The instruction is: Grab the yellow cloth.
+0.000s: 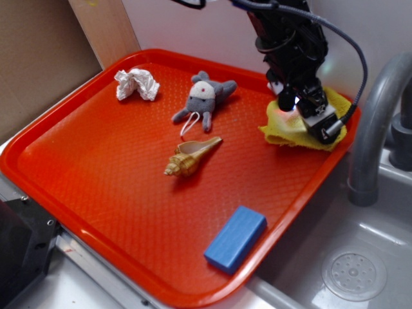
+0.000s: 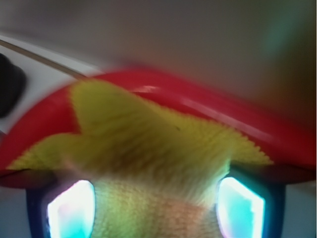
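Blue block [image 1: 235, 238] sits closest to the camera in the outside view, well apart from the claw [image 1: 302, 109], on the near side of the red tray [image 1: 96, 187]. Up at the far right corner of the tray, the claw is pressed down on the yellow cloth [image 1: 290, 132]. The cloth is rumpled and pokes out from under the claw on both sides. From this side you cannot tell how wide the claw is spread. Left of the claw, a little way off, lies a grey toy [image 1: 205, 98]. A gold shell [image 1: 191, 157] lies nearer the camera than the toy. A white paper wad [image 1: 136, 84] is far to the left of the claw. Right of the claw, off the tray, stand a grey tap [image 1: 375, 122] and a sink [image 1: 351, 270].

From the wrist view, the picture is blurry. The two fingers [image 2: 72, 210] glow pale at the bottom left and bottom right, set wide apart. Cloth [image 2: 148, 144] fills the gap between them and spreads out past them. The fingers are not squeezing it. Beyond the cloth runs the rim of the tray [image 2: 208, 111].
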Motion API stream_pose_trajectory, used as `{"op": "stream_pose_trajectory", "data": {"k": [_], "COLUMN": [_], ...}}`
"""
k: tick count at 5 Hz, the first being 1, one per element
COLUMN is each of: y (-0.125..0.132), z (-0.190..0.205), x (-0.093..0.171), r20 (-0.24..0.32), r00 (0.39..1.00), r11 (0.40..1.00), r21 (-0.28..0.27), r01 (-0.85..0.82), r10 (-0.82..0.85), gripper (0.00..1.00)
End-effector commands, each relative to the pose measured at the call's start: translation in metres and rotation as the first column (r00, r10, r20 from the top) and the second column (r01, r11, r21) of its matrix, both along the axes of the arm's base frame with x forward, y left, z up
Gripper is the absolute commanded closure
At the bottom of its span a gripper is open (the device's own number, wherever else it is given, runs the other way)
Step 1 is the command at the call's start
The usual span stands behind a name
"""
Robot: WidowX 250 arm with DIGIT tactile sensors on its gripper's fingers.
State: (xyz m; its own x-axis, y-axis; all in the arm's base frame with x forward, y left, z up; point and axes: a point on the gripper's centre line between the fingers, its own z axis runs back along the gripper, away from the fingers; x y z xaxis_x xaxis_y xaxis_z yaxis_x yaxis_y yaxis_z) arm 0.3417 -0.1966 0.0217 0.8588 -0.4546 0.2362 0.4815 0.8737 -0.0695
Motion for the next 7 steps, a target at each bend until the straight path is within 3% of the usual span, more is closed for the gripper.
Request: {"op": "stream_pose_trajectory", "data": {"k": [1,3,4,5,6,7], "y": [-0.001,0.008,0.016,0.038,0.062,0.088], "z": [0.014,0.032,0.046,0.071,0.12,0.169], "x": [0.006,-0.024,-0.049,-0.068,-0.072,-0.089], "r20": [0.036,0.07,0.056,-0.019,-0.07,-0.043], "r00": [0.998,0.995,0.995,0.988,0.96,0.95], "r11": [0.999,0.996,0.992,0.983,0.962,0.951], "r21": [0.0,0.038,0.082,0.113,0.066,0.002], "r01": [-0.05,-0.075,-0.091,-0.148,-0.265,-0.31], "r10": [0.05,0.072,0.086,0.151,0.27,0.31], "gripper": [1.0,1.0,1.0,1.0,1.0,1.0]}}
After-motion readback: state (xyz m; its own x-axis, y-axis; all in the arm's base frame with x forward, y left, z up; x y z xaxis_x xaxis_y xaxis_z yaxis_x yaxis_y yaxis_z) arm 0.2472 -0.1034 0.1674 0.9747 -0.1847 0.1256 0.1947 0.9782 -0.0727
